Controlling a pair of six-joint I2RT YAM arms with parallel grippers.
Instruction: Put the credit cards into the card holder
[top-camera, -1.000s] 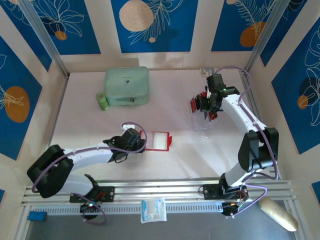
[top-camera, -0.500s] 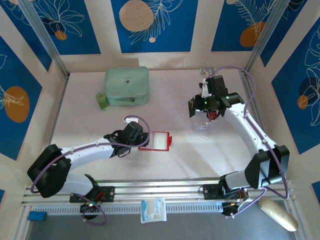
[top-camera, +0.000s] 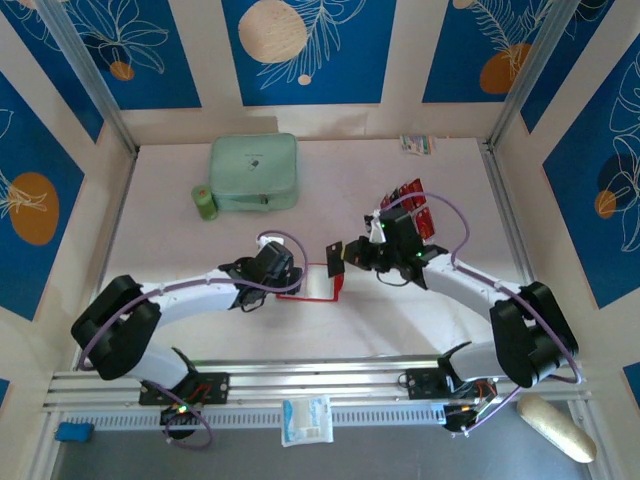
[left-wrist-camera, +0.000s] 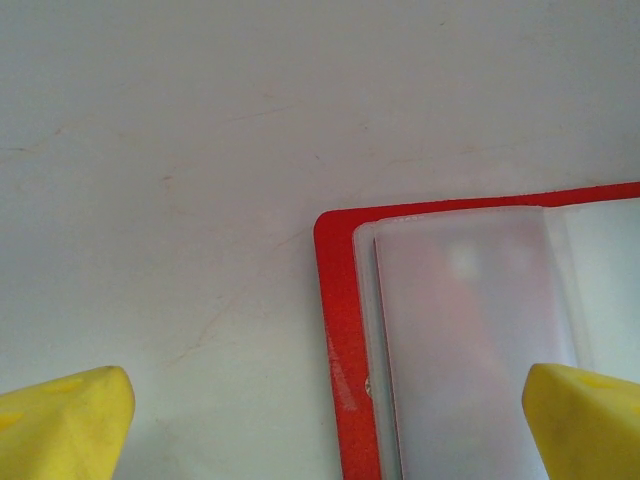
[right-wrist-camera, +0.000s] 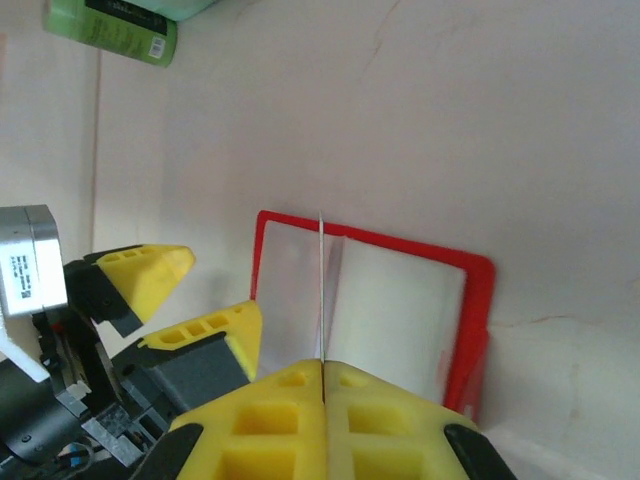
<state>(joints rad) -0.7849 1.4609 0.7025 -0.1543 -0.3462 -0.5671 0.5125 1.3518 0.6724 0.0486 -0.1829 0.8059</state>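
Nearest the bases, the card holder (right-wrist-camera: 477, 300) lies open and flat on the table, clear sleeves up. The left gripper (top-camera: 283, 280) waits at its nine o'clock edge with jaws spread wide and nothing in them. They straddle the red rim (whether a tip touches it I cannot tell).

Just beyond, at about one o'clock of the holder, the right gripper (right-wrist-camera: 322, 372) is pinched tight on one credit card (top-camera: 333, 255), held on edge over the sleeves.

The step in hand looks like the insertion. It would go best if the card were tipped low, its leading edge squared to a sleeve mouth and slid along the pocket, not pressed down into it. The holder is light and will probably skate, so the left jaws should pin its rim first. A thin card may bow if it is forced.

Farther out, the remaining credit cards (top-camera: 412, 212) stand at two o'clock, close together. The mint-green case (top-camera: 254, 172) sits at eleven o'clock, with a green tube (top-camera: 205, 203) beside it.
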